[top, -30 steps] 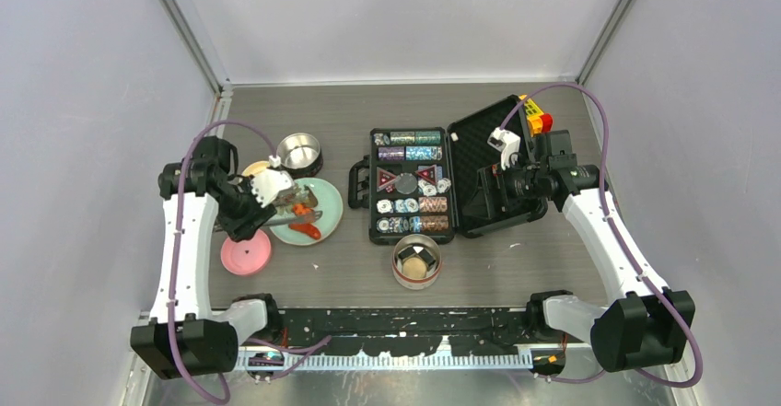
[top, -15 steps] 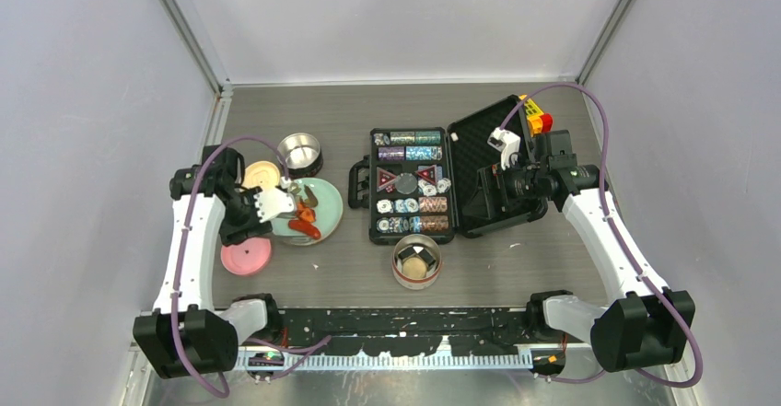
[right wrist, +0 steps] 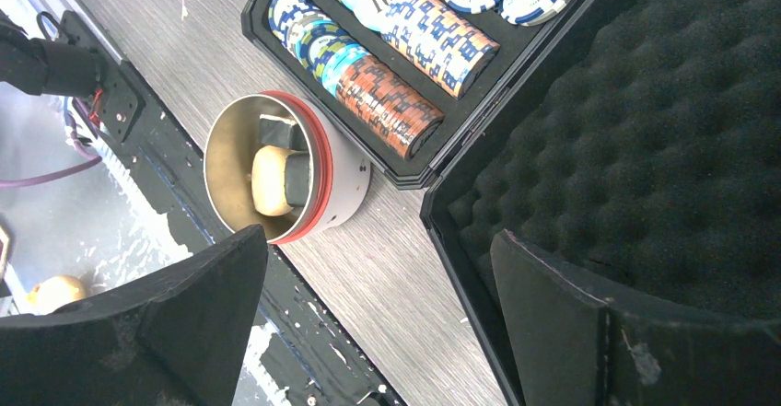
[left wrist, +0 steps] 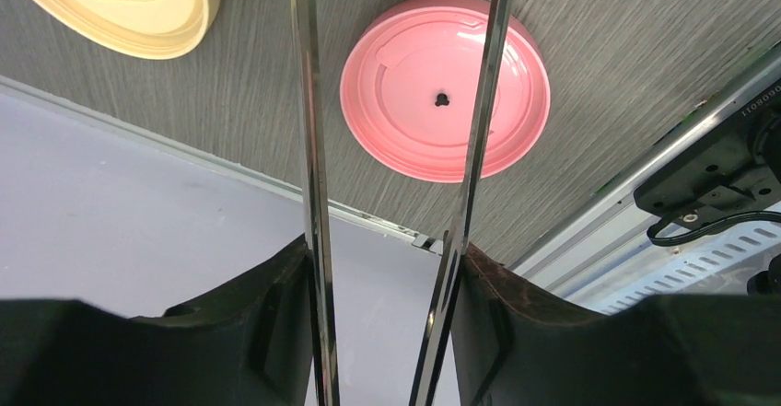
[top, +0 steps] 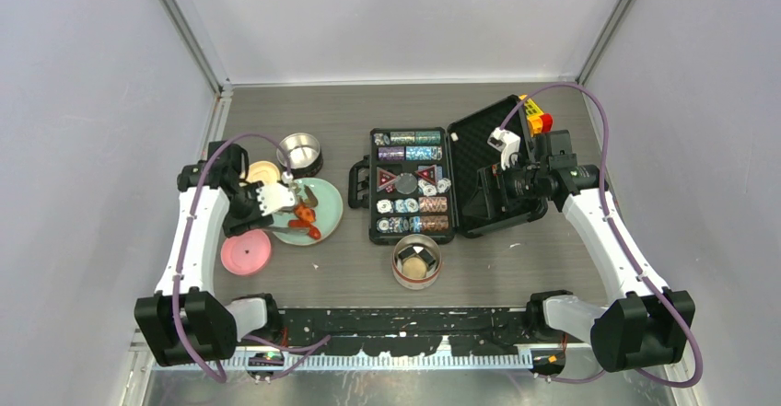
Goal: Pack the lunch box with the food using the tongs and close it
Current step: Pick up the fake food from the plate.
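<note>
My left gripper [top: 270,200] is part open, holding the tongs [left wrist: 310,148], whose two thin metal arms run between my fingers [left wrist: 276,295] and stand apart. In the top view the tongs [top: 297,214] reach over the mint-green plate [top: 330,202], where red-orange sausages [top: 308,231] lie. One lunch box tub [top: 416,261], pale-walled with a red rim, stands open near the front and holds a tan biscuit [right wrist: 265,179] and a dark block [right wrist: 297,178]. The steel tub [top: 299,152] stands behind the plate. My right gripper [right wrist: 378,240] hangs open and holds nothing, over the case's edge.
A pink lid [left wrist: 445,98] lies on the table by the left arm and a cream lid [left wrist: 120,1] lies behind it. A black case of poker chips [top: 410,185] sits mid-table, its foam-lined lid [right wrist: 663,130] open to the right. The left wall rail runs close to the left arm.
My left wrist has shifted a little toward the near side with the tongs still held over the plate. The right arm has not moved.
</note>
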Controlling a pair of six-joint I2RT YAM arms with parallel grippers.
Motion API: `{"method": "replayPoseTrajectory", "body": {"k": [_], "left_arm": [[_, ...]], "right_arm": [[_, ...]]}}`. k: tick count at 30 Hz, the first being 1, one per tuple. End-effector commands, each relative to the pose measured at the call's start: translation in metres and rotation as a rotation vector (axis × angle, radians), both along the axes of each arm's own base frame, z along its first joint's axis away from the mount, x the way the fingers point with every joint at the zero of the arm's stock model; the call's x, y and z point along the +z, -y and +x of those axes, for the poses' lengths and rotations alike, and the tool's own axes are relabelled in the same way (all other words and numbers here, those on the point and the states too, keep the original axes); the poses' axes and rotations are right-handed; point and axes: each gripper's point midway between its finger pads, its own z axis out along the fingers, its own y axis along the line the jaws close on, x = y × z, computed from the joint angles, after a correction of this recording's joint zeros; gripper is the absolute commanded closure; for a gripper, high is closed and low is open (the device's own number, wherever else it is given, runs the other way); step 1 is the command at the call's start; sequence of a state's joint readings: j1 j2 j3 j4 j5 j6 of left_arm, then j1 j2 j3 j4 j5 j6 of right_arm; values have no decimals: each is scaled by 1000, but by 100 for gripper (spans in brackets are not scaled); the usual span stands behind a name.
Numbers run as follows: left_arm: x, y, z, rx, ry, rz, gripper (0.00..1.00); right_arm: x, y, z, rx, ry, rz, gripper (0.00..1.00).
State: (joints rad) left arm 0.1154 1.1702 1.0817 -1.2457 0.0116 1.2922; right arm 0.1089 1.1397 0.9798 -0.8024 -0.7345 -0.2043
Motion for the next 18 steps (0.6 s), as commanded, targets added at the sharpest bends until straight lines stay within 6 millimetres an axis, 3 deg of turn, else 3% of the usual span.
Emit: {"method": "replayPoseTrajectory", "body": {"k": [1,11,18], "left_arm": [[-5,-2,1,-26,-11,40,50],[-8,7,-6,-40,-57,51,66],[0,12,-18,-38,-88,49,69]], "right_arm": [[10,-1,6,7,34,9,4],[8,0,6,9,34,3,4],[8,-1,6,12,32,6,4]]}}
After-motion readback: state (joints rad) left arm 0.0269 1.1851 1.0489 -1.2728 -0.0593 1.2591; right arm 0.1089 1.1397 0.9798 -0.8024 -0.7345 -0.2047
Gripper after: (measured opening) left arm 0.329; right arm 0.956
